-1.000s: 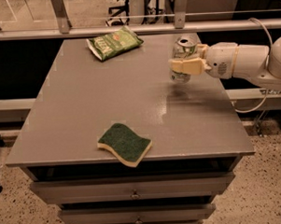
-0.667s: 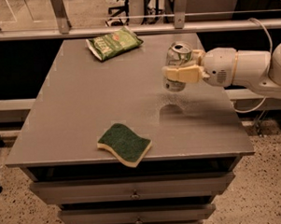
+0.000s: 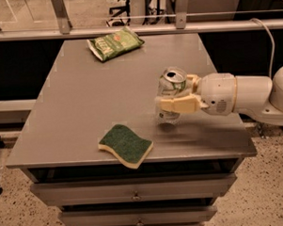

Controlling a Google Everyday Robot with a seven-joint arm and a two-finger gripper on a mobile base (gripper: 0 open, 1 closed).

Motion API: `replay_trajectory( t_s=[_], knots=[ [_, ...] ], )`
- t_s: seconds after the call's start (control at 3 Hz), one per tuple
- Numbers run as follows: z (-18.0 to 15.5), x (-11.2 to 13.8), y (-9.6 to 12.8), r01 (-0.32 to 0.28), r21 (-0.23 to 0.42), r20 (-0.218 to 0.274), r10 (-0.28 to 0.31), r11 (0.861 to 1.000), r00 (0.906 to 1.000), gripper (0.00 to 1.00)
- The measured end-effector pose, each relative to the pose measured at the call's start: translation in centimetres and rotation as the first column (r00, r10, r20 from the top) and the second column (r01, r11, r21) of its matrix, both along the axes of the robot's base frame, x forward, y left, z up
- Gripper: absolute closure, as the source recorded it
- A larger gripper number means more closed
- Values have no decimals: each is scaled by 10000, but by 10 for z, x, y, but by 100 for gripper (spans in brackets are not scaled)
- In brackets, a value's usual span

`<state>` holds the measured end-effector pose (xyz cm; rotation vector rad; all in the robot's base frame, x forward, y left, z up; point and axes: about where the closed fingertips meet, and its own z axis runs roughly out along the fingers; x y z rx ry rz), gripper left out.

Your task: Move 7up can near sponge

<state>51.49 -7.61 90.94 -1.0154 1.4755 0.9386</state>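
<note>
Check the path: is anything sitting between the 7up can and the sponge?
Nothing visible. The pincer, reaching in from the right, is shut on the 7up can; only bare table lies between it and the sponge near the front edge. The green snack bag lies at the far edge, off that path.

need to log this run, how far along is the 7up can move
Done: the gripper is shut on the 7up can, over the right half of the table. In hand: the can is held to the right of the sponge, a gap between them. Left: close that gap, set the can down beside the sponge, release.
</note>
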Motion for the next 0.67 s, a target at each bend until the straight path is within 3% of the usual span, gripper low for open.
replay_trajectory(
  t_s=[0.67],
  knots=[
    [-25, -29, 26, -643, -365, -88, 640, 9973, 9979, 100]
  ],
)
